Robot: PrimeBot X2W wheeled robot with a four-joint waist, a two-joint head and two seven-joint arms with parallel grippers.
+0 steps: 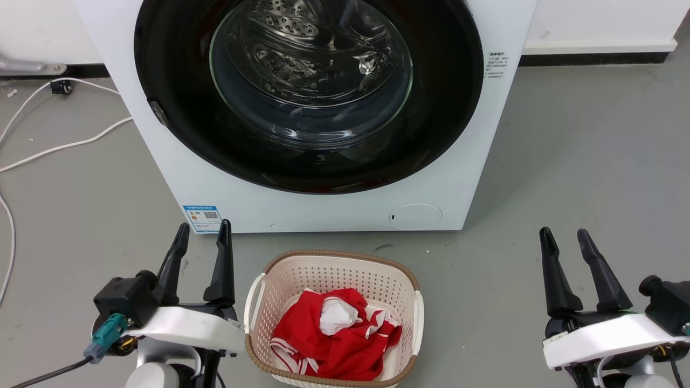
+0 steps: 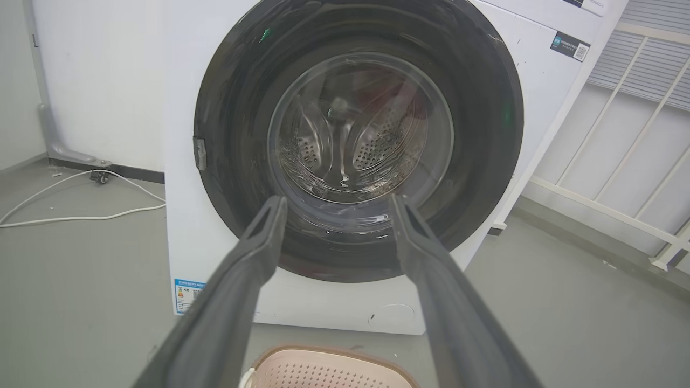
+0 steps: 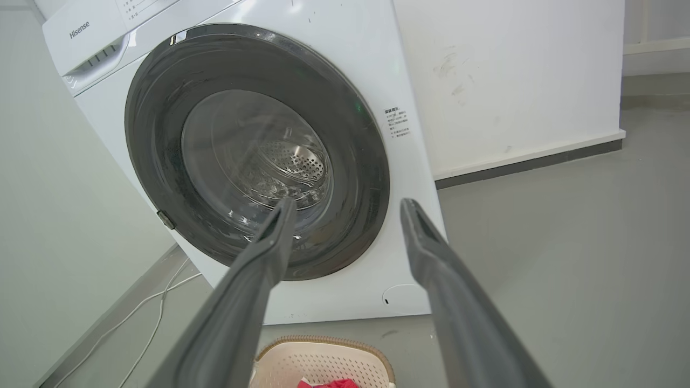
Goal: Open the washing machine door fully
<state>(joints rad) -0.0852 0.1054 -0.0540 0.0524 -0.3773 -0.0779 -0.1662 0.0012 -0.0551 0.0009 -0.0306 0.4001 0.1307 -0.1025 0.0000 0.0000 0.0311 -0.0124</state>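
The large round glossy black washing machine door point(image 1: 310, 86), with its bulging clear glass window, lies shut flat against the front of the white washing machine point(image 1: 323, 213), far ahead of me. Near of it stands a beige perforated plastic basket point(image 1: 334, 272) holding red and white cloth point(image 1: 350, 350). It sits between my left gripper point(image 1: 205, 225) and right gripper point(image 1: 563, 231), both with fingers spread, empty, well apart from the door.

A washing machine point(image 1: 323, 210) stands on the floor point(image 1: 593, 161) against the far wall point(image 1: 593, 21), the washing machine door point(image 1: 310, 75) lying flush in its front. Just before it sits a basket point(image 1: 334, 272) with clothes point(image 1: 339, 339) in it. The left hand point(image 1: 205, 225) flanks the basket closely; the right hand point(image 1: 563, 231) is well apart to the right. A cable point(image 1: 64, 145) trails over the floor, far left.
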